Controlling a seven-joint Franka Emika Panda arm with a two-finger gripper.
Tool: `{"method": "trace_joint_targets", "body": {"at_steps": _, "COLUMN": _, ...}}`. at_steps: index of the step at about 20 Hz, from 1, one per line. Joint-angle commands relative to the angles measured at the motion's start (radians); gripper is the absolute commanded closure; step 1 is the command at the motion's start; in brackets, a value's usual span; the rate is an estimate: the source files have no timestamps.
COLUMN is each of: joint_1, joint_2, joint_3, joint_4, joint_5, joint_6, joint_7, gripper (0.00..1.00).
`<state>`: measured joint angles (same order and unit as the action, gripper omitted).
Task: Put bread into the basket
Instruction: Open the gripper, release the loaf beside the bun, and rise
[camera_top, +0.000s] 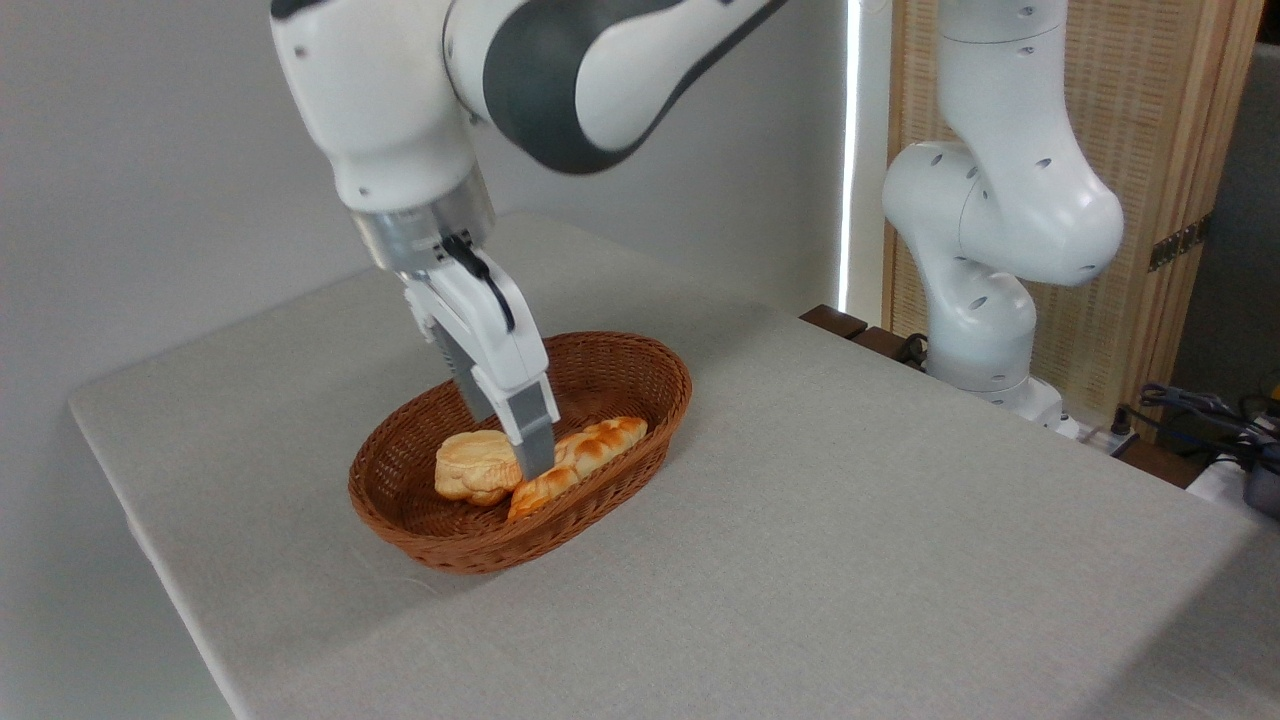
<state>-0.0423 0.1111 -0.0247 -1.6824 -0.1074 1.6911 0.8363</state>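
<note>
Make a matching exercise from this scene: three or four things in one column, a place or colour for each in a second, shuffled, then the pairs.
Things
1. braided loaf
2. round bun
3. basket
4. end effector

Descriptions
A. reddish-brown wicker, on the grey table
B. white and grey, reaching down into the basket
C. long, golden-orange, along the basket's near side
D. pale, in the basket's left part

Pairs: 1-C, 2-D, 3-A, 4-B

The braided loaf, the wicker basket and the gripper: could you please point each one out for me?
braided loaf (590, 447), fixed camera, on its upper crust right of the finger.
wicker basket (655, 358), fixed camera, on the far right rim.
gripper (535, 458), fixed camera, at the fingertips, low inside the basket.
</note>
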Motion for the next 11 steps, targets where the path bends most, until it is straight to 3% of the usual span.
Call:
{"method": "trace_joint_targets", "body": {"at_steps": 1, "joint_1": 0.004, "joint_2": 0.002, "joint_3": 0.049, "joint_4": 0.043, "joint_5": 0.026, "joint_6": 0.079, "joint_7": -0.014, "gripper": 0.0}}
{"method": "trace_joint_targets", "body": {"at_steps": 6, "joint_1": 0.004, "joint_2": -0.001, "joint_3": 0.081, "joint_4": 0.044, "joint_5": 0.049, "joint_6": 0.162, "joint_7": -0.02, "gripper": 0.0}}
{"method": "trace_joint_targets", "body": {"at_steps": 11, "joint_1": 0.004, "joint_2": -0.008, "joint_3": 0.115, "joint_4": 0.046, "joint_5": 0.046, "joint_6": 0.171, "joint_7": -0.019, "gripper": 0.0}}
